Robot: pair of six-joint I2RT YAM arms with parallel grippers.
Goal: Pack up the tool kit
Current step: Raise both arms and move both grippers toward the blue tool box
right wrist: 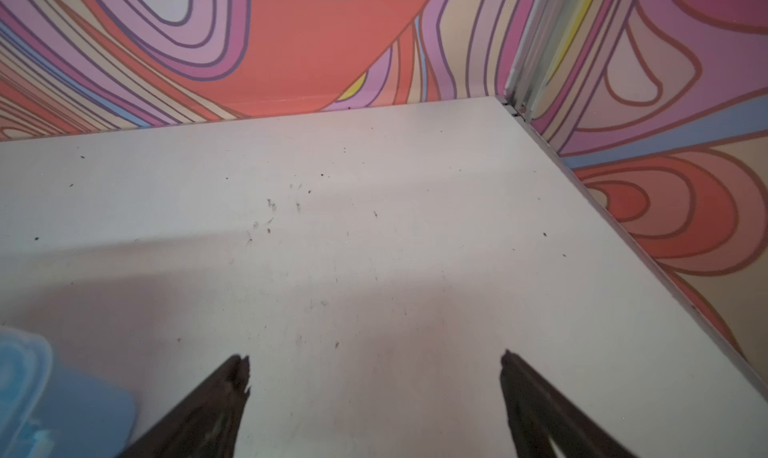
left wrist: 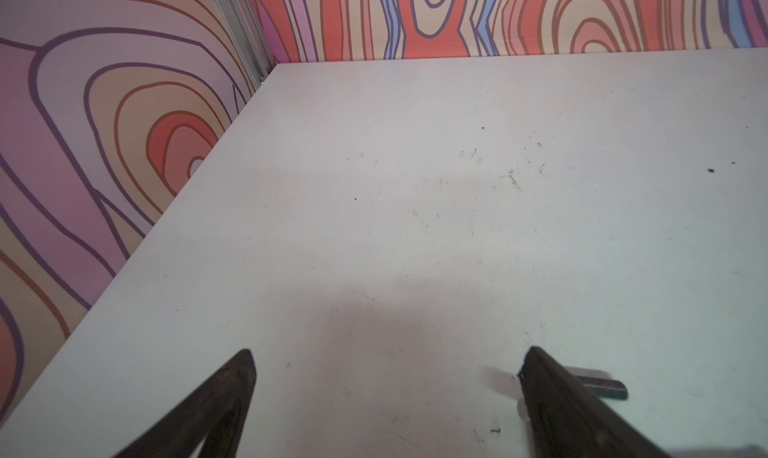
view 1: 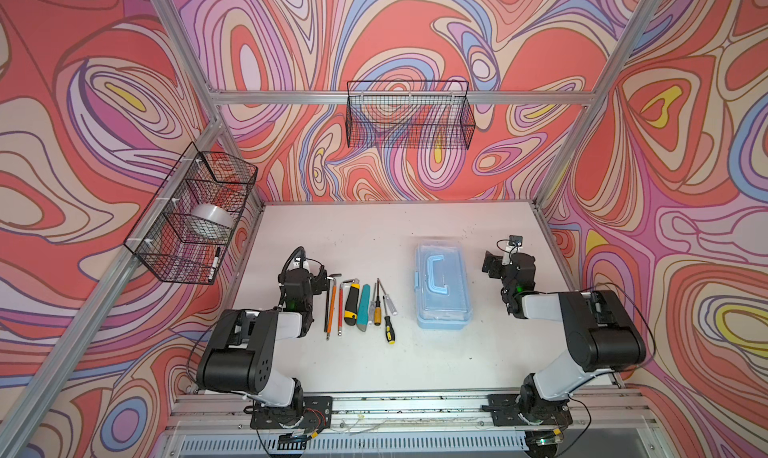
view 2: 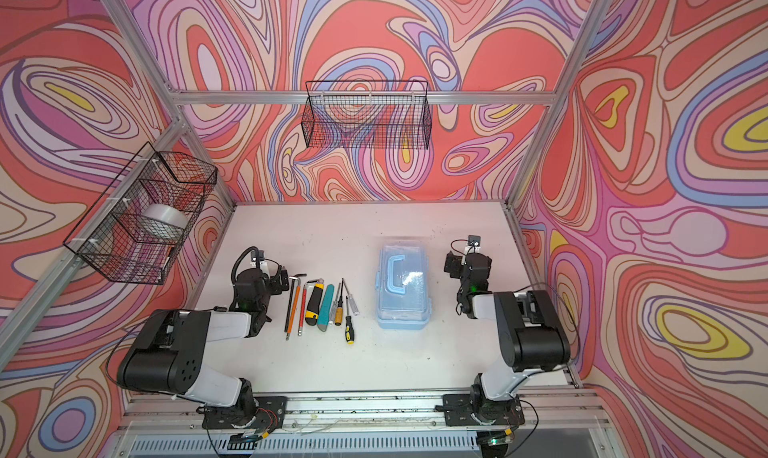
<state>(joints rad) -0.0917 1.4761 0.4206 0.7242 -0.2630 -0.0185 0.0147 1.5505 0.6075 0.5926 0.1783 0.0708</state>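
Judging by the layout, packing has not begun: the light-blue box (view 1: 443, 306) sits on the desk (view 1: 415, 364) right of centre with its clear lid (view 1: 456, 294) shut. The hex keys (view 1: 340, 310), utility knives (view 1: 351, 304) and screwdrivers (view 1: 377, 312) lie in a row to its left. The next move probably calls for opening that lid. Both arms are folded low, the left end effector (left wrist: 386, 364) near the hex keys and the right end effector (right wrist: 376, 360) near the box, each spread wide and empty.
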